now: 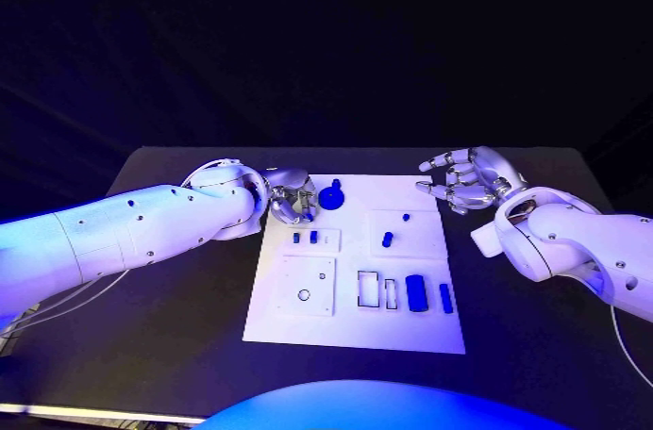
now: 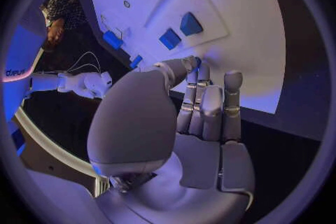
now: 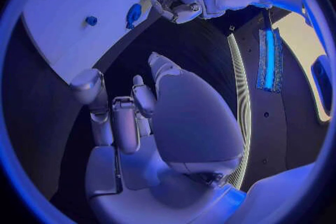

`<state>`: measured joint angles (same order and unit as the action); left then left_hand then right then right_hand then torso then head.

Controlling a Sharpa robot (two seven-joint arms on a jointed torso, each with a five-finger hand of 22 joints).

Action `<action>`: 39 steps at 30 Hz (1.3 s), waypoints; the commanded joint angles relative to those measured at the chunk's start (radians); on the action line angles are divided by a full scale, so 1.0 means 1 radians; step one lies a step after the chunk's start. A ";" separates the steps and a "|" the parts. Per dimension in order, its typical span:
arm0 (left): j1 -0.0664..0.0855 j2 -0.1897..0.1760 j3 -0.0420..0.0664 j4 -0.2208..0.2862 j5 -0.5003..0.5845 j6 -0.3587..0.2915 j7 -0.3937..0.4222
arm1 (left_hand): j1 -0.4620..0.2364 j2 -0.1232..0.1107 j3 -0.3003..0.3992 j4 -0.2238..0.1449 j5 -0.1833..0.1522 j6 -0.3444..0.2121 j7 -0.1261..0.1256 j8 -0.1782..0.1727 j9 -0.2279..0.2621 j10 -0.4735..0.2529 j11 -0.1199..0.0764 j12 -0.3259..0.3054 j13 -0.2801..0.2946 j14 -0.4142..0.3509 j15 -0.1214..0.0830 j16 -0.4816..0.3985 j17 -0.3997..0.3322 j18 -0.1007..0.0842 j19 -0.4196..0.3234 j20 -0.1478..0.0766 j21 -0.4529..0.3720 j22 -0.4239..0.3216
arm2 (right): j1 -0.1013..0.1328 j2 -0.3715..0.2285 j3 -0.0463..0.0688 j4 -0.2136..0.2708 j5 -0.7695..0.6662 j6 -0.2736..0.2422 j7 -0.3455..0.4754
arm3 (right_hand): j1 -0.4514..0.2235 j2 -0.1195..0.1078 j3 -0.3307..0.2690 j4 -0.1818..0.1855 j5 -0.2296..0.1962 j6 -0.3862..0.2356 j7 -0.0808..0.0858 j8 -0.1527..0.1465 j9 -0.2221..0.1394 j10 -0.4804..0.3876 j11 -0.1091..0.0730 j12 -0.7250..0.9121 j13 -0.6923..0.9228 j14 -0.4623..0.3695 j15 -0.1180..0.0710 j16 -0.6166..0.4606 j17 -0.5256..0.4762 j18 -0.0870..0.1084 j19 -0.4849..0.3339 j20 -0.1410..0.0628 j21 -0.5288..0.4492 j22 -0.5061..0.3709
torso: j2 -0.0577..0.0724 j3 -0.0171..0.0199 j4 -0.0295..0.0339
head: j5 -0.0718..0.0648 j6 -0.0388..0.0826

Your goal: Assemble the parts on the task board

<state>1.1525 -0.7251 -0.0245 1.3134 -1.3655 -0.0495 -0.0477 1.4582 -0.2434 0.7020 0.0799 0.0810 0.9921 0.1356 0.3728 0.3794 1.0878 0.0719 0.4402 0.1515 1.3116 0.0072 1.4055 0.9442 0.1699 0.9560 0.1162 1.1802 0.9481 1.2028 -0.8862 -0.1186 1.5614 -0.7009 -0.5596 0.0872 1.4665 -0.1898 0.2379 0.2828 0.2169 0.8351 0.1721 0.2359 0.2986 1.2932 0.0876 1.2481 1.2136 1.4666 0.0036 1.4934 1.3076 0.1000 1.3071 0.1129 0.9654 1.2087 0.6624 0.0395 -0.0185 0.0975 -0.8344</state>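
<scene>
Parts sit scattered over the white task board [image 1: 357, 331], which lies in the middle of the black desk [image 1: 177, 355]. At the board's far left corner the left robot hand [image 1: 289, 199] hovers with its fingers curled together over the board's edge; whether it grips anything I cannot tell. Just beside it, still on the board's far end, stands a round blue part [image 1: 332, 197], tilted a little. Nearer than that, on the board's left half, two small blue blocks [image 1: 305, 237] stand side by side in a raised rectangular plate. Toward the board's middle a short blue peg [image 1: 387, 239] rests in another raised plate, with a tiny blue stud [image 1: 406, 217] just beyond it. On the board's near right area two long blue bars [image 1: 416, 293] lie side by side next to empty rectangular slots. Off the board's far right corner, above the desk, the right robot hand [image 1: 465, 179] hangs with fingers loosely spread, holding nothing.
</scene>
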 commanded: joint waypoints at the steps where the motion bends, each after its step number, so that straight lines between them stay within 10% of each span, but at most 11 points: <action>1: -0.001 0.002 -0.001 0.003 0.006 0.025 -0.004 | -0.010 0.001 -0.002 -0.004 0.000 0.006 0.000 -0.007 0.000 0.008 -0.001 0.001 0.004 0.008 0.002 0.004 0.002 -0.013 0.009 -0.001 0.004 0.002 | -0.001 0.000 0.001 0.001 -0.004 0.007 0.007 | -0.002 0.011 0.004 0.000 0.003 0.004 -0.002 0.007 -0.001 0.002 -0.005 0.003 -0.001 0.056 0.004 -0.001 0.087 0.020 0.003 -0.002 -0.005 0.000 | 0.001 0.0002 0.0001 | -0.001 0.000; 39: -0.001 -0.004 -0.001 0.005 0.004 0.012 -0.012 | -0.045 -0.026 -0.013 0.005 0.001 -0.085 0.011 -0.101 -0.022 -0.026 0.006 -0.011 0.045 0.003 0.008 0.007 -0.007 -0.012 0.007 0.006 -0.021 -0.016 | -0.001 -0.003 0.001 0.004 -0.004 0.005 0.006 | -0.004 0.009 0.007 0.000 0.003 0.003 -0.002 0.007 -0.003 0.001 -0.005 0.003 -0.003 0.055 0.004 -0.002 0.086 0.020 0.004 -0.002 -0.007 0.000 | 0.000 -0.0002 -0.0001 | -0.002 0.001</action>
<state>1.1513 -0.7292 -0.0260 1.3155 -1.3651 -0.0385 -0.0606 1.4200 -0.2683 0.6940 0.0828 0.0812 0.9097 0.1464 0.2741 0.3581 1.0684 0.0786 0.4334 0.1959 1.3150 0.0109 1.4093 0.9385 0.1701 0.9595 0.1198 1.1644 0.9329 1.2027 -0.8888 -0.1186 1.5637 -0.7009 -0.5598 0.0870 1.4665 -0.1898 0.2379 0.2828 0.2169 0.8351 0.1721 0.2397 0.2972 1.2932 0.0876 1.2481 1.2101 1.4666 0.0035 1.4934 1.3074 0.1000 1.3071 0.1129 0.9581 1.2075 0.6617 0.0391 -0.0178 0.0954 -0.8337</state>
